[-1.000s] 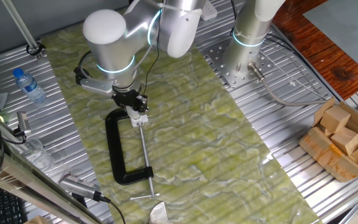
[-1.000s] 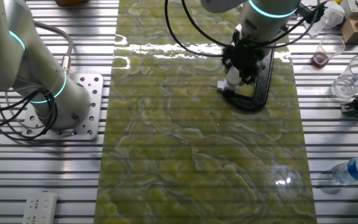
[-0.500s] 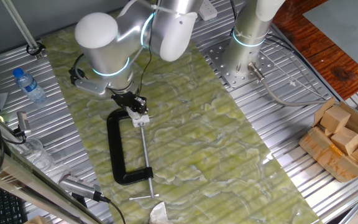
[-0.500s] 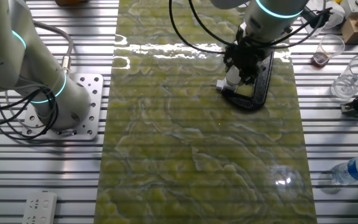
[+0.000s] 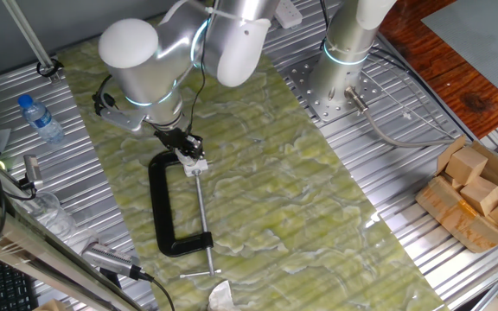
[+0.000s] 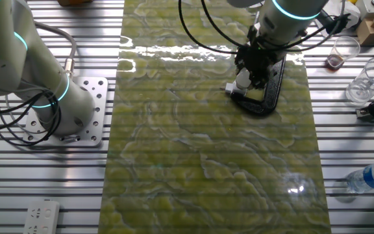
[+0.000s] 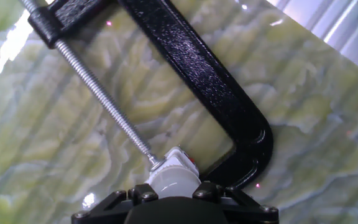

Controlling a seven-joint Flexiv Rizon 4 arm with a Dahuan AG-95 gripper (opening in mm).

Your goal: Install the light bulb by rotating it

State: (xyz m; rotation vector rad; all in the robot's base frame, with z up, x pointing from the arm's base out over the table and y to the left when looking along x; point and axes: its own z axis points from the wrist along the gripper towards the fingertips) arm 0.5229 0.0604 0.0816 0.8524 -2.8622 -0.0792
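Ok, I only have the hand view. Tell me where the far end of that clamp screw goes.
Observer: In one fixed view the C-clamp lies flat on the green mat. Its screw ends in a crossbar handle near the mat's front edge.
Operator: Now name the closest loose thing to the gripper.
Observer: The C-clamp. It lies on the mat, right at the gripper.
Operator: Report on the second arm.
Observer: Its base stands on a plate beside the mat, on the side away from the bottle. The arm rises out of the picture, nowhere near the clamp.
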